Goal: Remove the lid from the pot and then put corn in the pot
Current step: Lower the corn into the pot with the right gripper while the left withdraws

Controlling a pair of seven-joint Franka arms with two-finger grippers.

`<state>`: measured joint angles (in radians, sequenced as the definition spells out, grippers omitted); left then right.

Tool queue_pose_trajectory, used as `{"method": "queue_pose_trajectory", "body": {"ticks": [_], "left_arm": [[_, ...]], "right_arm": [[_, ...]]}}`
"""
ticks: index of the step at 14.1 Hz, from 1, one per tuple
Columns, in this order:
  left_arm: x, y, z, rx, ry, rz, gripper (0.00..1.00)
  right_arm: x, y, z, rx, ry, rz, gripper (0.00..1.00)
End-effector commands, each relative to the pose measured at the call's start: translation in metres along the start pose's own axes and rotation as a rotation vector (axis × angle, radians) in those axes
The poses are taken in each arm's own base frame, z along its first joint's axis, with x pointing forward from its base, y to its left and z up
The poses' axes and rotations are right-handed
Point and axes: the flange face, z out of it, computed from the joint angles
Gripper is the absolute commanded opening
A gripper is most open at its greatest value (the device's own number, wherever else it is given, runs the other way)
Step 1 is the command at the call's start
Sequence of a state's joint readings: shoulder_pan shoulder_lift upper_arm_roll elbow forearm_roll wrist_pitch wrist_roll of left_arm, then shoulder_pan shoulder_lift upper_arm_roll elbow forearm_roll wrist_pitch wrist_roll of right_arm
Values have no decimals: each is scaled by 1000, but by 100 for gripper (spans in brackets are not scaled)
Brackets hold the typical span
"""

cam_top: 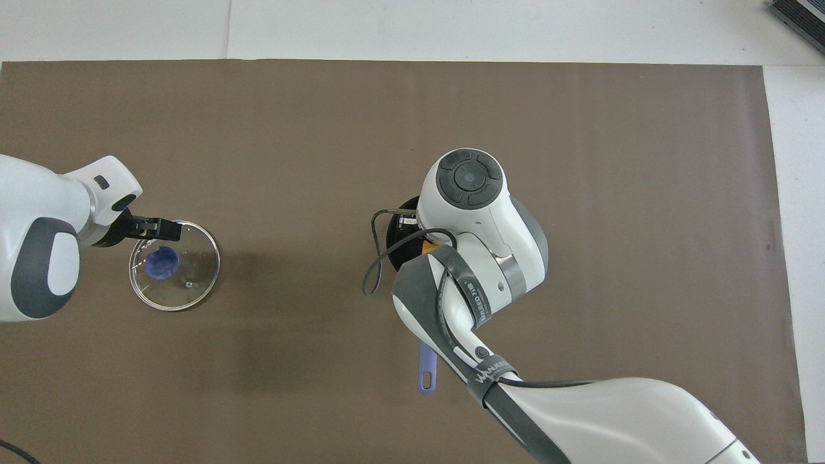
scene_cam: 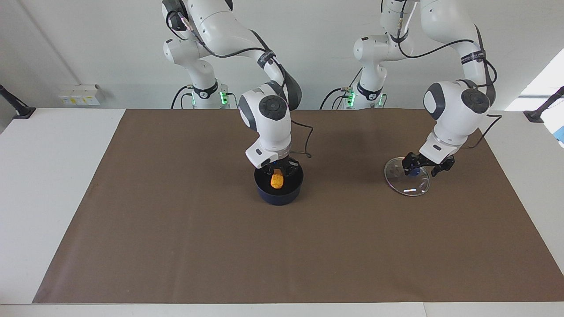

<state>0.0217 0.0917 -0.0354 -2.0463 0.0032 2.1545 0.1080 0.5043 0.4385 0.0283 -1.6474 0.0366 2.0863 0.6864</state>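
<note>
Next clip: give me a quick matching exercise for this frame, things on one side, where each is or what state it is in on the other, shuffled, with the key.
Things:
1. lid
2. corn
3. pot
4. left tool

Place or state:
A. uncovered, mid-table, under the right tool
B. flat on the brown mat, toward the left arm's end
C. over the lid, at its blue knob
D. held over the pot's mouth

Pairs: 1-B, 2-D, 3-A, 4-C

Navy pot (scene_cam: 278, 190); yellow-orange corn (scene_cam: 276, 180); clear lid (scene_cam: 407, 180), blue knob; brown mat (scene_cam: 220, 229).
</note>
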Motion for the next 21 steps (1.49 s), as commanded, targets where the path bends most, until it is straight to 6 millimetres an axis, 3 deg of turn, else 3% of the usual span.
{"method": "queue_pose_trajectory", "body": {"ticks": [1,6,9,10,12,14,15,16,21], "left_arm": [[18,0,-49,-8,-19,-17,100],[21,3,-132,-1,-64,-8,100],[19,2,-169,-2,-72,-9,100],[18,0,-176,-3,-75,-12,100],[15,-5,-184,-3,-80,-22,100],[11,-5,-198,-9,-94,-27,100],[8,-3,-203,-9,-107,-22,100],[2,2,-210,-11,-117,-22,100],[-21,9,-236,-6,-142,-96,100]], "right_arm": [[-4,4,6,5,5,-9,0],[-4,4,9,7,5,-7,1],[-3,4,9,10,9,-7,14],[-3,4,9,10,9,-7,20],[0,6,10,10,9,-2,44],[3,7,6,15,15,4,73],[3,5,4,18,19,2,82],[2,4,3,19,20,2,100],[-2,1,-5,20,21,-5,100]]}}
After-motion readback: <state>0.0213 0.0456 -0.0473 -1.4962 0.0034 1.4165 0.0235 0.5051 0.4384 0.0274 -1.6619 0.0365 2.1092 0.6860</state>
